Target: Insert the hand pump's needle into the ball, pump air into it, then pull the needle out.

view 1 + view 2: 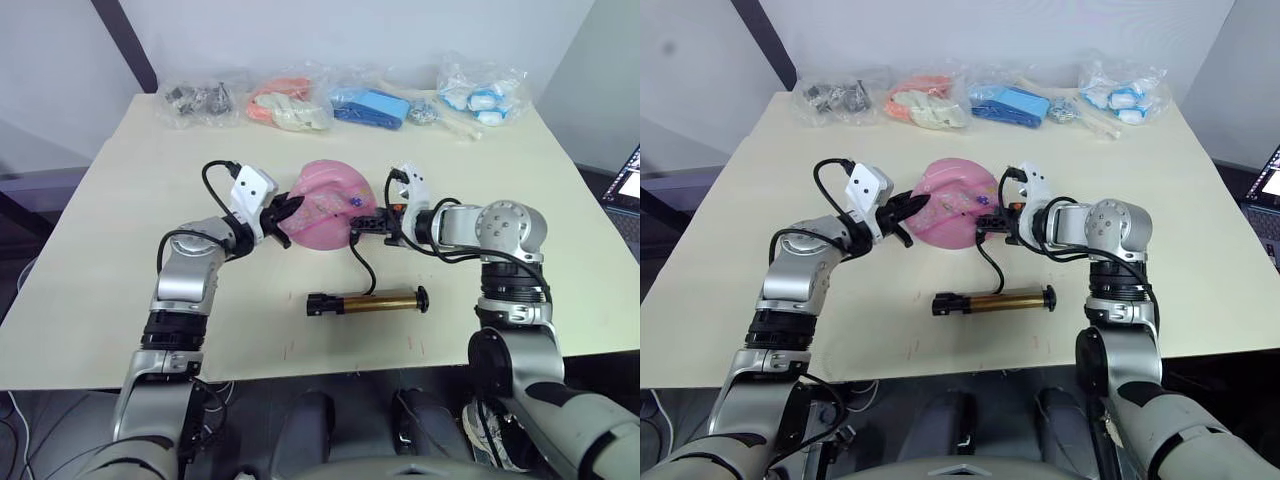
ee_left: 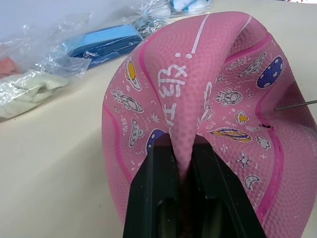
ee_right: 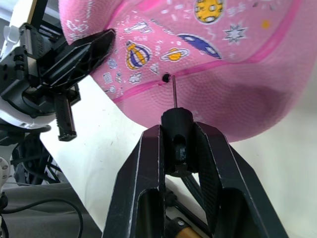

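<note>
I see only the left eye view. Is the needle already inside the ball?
Observer: Not yet. In the right wrist view the needle has its tip just short of the valve hole of the ball.
Operator: Does the right gripper hold it well?
Observer: Yes, the right gripper is shut on the needle's black fitting.
Operator: And how does the left side hold the ball?
Observer: The left gripper pinches a raised fold of the dented ball between its fingers.
</note>
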